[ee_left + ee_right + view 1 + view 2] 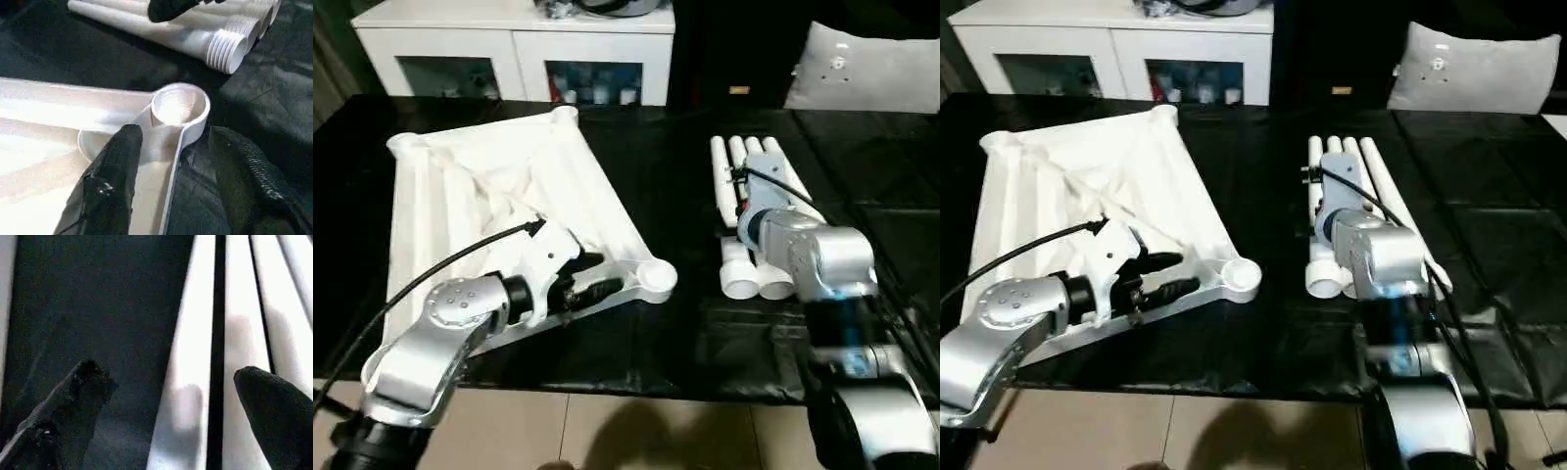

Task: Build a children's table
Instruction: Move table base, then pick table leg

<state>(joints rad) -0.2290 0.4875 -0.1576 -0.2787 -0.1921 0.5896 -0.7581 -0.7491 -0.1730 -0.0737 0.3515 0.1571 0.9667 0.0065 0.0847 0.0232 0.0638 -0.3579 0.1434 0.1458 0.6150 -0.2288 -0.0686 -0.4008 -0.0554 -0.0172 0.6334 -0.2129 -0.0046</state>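
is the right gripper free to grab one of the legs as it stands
Probably yes: the right gripper hangs open just above the legs, nothing lies between, and the left gripper is off at the tabletop.

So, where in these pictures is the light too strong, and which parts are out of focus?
Left eye view: the table top is washed out, its ribs hard to see. Left wrist view: the near finger is soft; the corner socket is sharper. Right wrist view: the legs are blurred bright bands with soft shadows, and both fingers are blurred.
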